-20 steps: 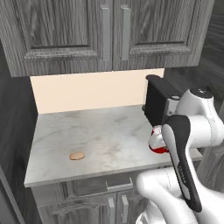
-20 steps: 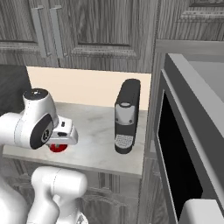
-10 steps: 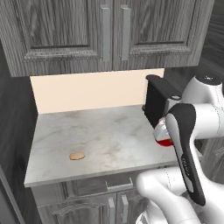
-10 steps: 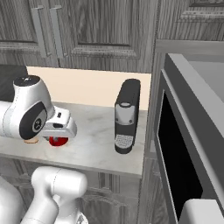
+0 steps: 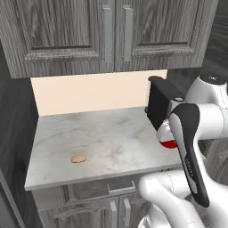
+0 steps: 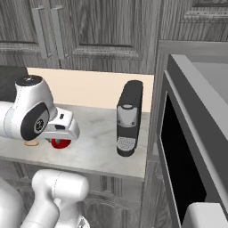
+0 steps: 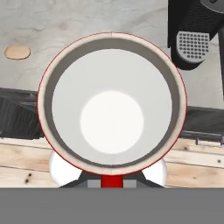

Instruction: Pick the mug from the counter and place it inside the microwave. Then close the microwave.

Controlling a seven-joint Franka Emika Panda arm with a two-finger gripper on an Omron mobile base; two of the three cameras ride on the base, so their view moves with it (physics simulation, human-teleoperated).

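One thing matters here: the microwave (image 6: 191, 147) sits off to the right of the mug (image 7: 112, 103), past the coffee machine (image 6: 129, 118). The gripper (image 6: 61, 136) is clamped on the mug, holding it upright, mouth up, just above the table's (image 5: 102, 142) right front edge. So I'd guess the carry goes rightward around that machine.

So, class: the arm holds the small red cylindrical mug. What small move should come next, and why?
Probably carry the small red cylindrical mug rightward past the black coffee machine toward the silver-grey microwave: the gripper is shut on it, clear of the marbled counter.
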